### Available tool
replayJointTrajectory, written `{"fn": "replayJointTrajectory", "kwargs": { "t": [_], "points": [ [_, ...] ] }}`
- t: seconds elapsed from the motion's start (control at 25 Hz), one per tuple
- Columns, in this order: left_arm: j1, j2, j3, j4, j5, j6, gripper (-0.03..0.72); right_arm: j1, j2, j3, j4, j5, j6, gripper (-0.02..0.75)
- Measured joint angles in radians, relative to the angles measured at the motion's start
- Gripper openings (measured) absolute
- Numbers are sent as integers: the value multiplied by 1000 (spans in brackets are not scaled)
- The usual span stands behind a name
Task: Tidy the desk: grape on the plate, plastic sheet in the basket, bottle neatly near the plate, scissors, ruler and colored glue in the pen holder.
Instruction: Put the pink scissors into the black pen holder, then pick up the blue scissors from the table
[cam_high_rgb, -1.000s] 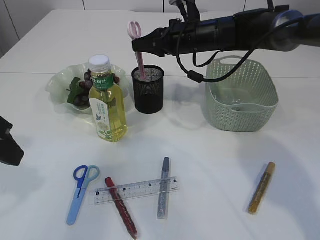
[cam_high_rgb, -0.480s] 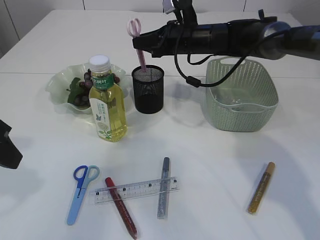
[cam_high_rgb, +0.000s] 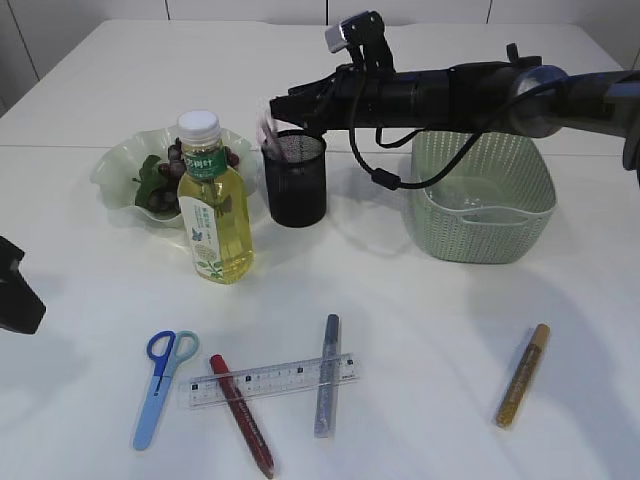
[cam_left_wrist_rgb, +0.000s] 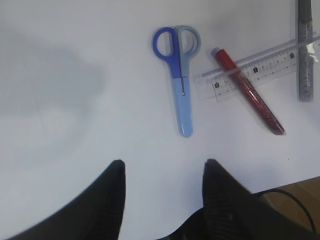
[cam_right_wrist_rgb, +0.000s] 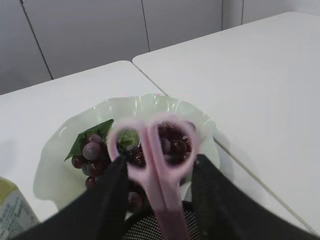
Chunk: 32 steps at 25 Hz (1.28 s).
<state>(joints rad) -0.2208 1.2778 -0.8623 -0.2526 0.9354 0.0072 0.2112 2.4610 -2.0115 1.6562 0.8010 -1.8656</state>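
The white table (cam_high_rgb: 430, 330) carries everything. The right arm (cam_high_rgb: 450, 90) reaches in over the pen holder (cam_high_rgb: 295, 190) from the right and now lies lower than a second ago. The green basket (cam_high_rgb: 485, 235) stands well to the right of the pen holder, unmoved. The pale green plate (cam_high_rgb: 120, 165) sits to the holder's left with the grapes (cam_high_rgb: 165, 185) on it. The bottle (cam_high_rgb: 214, 215) stands upright just left of the holder and in front of the plate.

The right gripper (cam_high_rgb: 285, 105) hangs just above the holder's rim. In the wrist view its fingers (cam_right_wrist_rgb: 117, 200) stand apart on either side of the pink scissors (cam_right_wrist_rgb: 160, 165), with gaps showing. The left gripper (cam_left_wrist_rgb: 162, 167), far to the front left of the holder, is also spread and holds nothing.

The ruler (cam_high_rgb: 272, 380) lies well in front of the holder, across the red glue stick (cam_high_rgb: 242, 415) and the grey glue stick (cam_high_rgb: 327, 375). The blue scissors (cam_high_rgb: 160, 385) lie front left of it and the gold glue stick (cam_high_rgb: 524, 375) front right, all as before.

The pink scissors have sunk. Their handles stood high above the holder a second ago and now show only at its rim.
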Motion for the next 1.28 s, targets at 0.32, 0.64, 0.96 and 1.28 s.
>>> {"fn": "replayJointTrajectory", "kwargs": {
  "t": [0.32,0.64,0.96,1.28],
  "points": [
    [0,0,0,0,-2,0,361,0,-16,0,-66,-19,192,447],
    [0,0,0,0,-16,0,351,-1,-262,0,-839,42,1016,449],
    [0,0,0,0,-118,0,343,45,-493,0,-1353,369,1577,449],
    [0,0,0,0,-99,0,343,169,-618,190,-1555,439,1781,449]
  ]
}}
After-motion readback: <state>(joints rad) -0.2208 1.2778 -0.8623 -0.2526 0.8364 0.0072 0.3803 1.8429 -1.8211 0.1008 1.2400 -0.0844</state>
